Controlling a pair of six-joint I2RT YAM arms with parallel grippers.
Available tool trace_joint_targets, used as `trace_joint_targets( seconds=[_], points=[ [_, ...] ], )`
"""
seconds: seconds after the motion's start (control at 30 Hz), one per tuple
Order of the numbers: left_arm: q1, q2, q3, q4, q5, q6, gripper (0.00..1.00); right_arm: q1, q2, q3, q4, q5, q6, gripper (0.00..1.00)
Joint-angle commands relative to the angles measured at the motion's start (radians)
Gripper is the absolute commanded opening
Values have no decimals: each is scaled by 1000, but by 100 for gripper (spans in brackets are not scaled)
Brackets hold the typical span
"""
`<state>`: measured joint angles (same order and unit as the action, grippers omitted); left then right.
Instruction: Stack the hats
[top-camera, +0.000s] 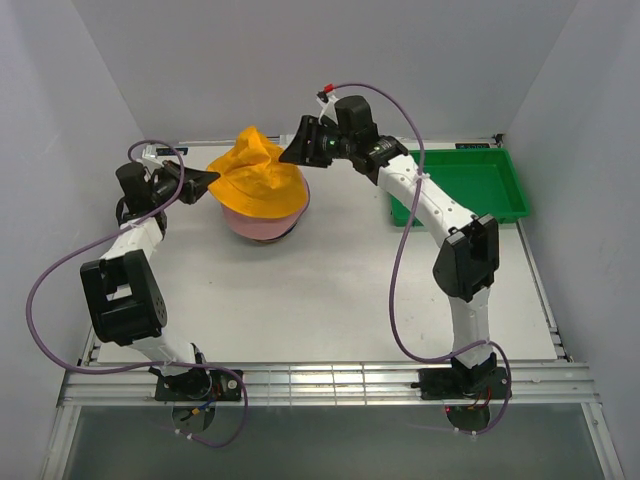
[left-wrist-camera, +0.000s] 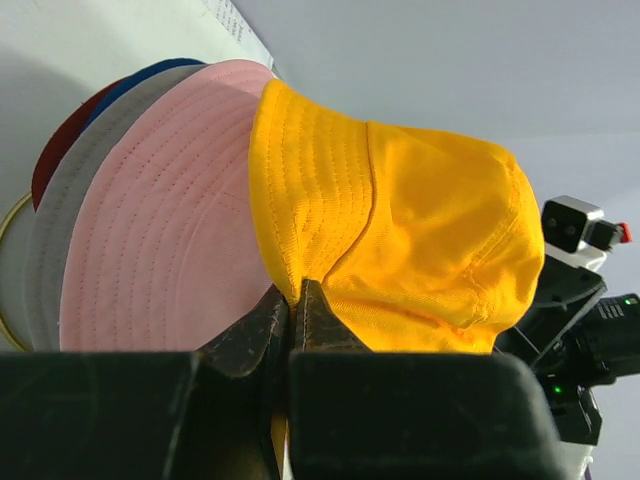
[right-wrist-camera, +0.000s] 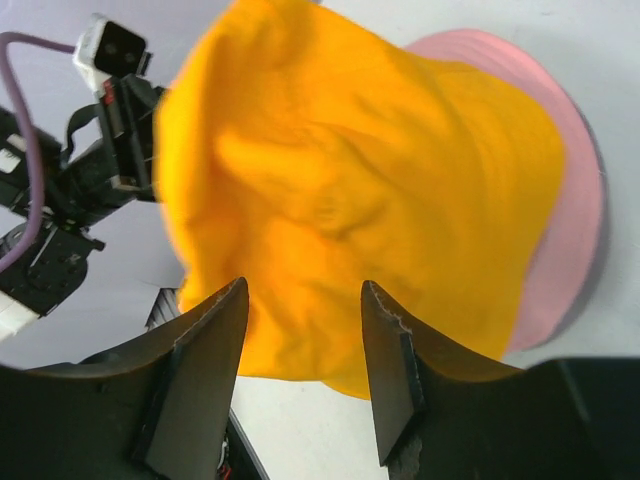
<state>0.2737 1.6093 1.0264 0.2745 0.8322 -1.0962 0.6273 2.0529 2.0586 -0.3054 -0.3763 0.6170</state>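
the left end effector has its fingertips pressed together on a fold of the yellow-orange hat, pinching the brim at its near edge. straight beyond that pinch the hat's crown rises, creased and leaning rather than sitting round. just to one side of the fingertips, under the yellow brim, lies the pink hat, and past it the edges of the grey hat, the blue hat and the dark red hat show in layers, one beneath the other.

the right end effector comes from the opposite side with its jaws apart and nothing between them; the yellow crown fills the space just ahead of its fingertips, whether touching i cannot tell, with the pink brim showing below and beyond.

the whole pile rests on the counter between the two end effectors.

as a judgement, the task is nearly done: all five hats are in one pile and the last one is on top. what seems left is to seat the yellow hat squarely, flatten its bunched crown and lifted brim, then let go and draw both arms clear.
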Motion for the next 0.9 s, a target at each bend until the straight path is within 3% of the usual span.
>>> trace_joint_targets(
  seconds=[0.0, 0.3, 0.6, 0.87],
  points=[
    [18, -3, -9, 11, -21, 50, 0, -54, -88, -73, 58, -42, 35, 55],
    [19, 15, -43, 61, -7, 64, 0, -146, -162, -389, 308, -193, 213, 54],
    [19, 26, -80, 140, 15, 58, 0, -147, -117, -499, 532, -271, 365, 54],
    [19, 40, -95, 172, 30, 70, 0, -147, -86, -584, 680, -292, 486, 60]
  ],
)
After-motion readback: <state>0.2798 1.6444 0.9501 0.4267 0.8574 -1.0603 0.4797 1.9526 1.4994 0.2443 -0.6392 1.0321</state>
